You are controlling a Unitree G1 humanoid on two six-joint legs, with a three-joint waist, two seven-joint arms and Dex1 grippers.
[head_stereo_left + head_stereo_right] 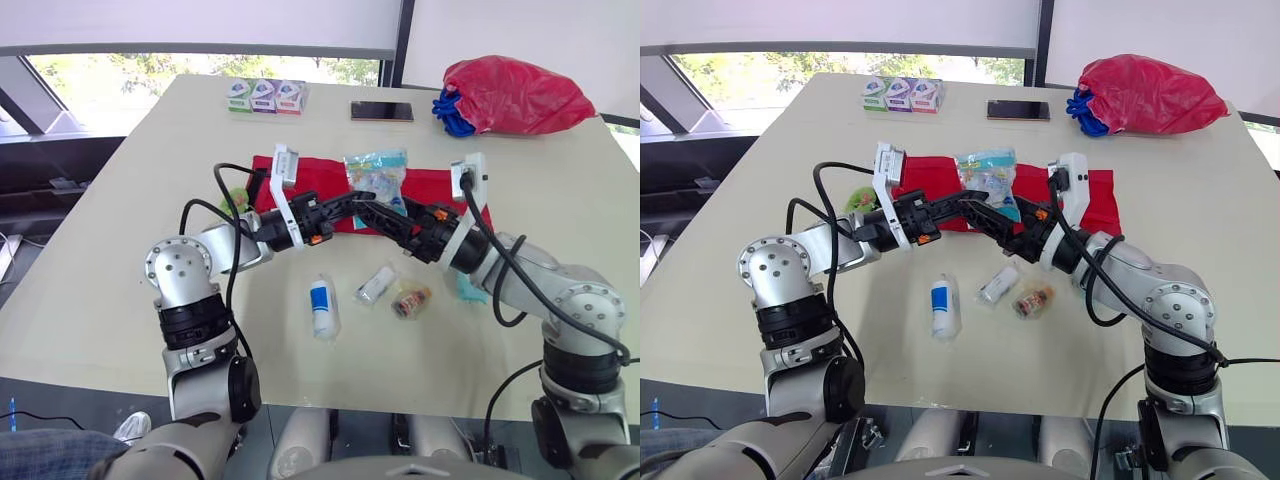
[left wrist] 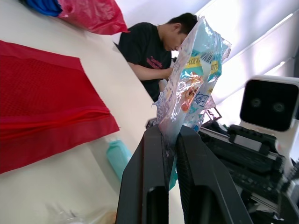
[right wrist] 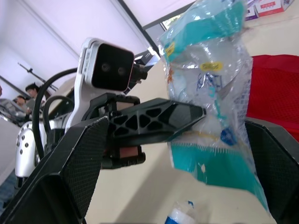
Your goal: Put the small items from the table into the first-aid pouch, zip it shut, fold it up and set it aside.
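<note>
Above the red pouch (image 1: pixel 318 176), twelve o'clock from the small items (image 1: pixel 376 285), the left hand (image 2: pixel 162 135) pinches the side of a crinkly packet (image 1: pixel 377 168); the right hand (image 3: pixel 177 123) gapes wide around it. Light, floppy, slippery: probably best gripped at a seam.

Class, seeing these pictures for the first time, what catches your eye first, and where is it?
The clear-and-teal packet pinched upright in the left gripper, near the red pouch at mid-table, with the right gripper open, facing it. Next, the red plastic bag at the table's far right corner.
</note>
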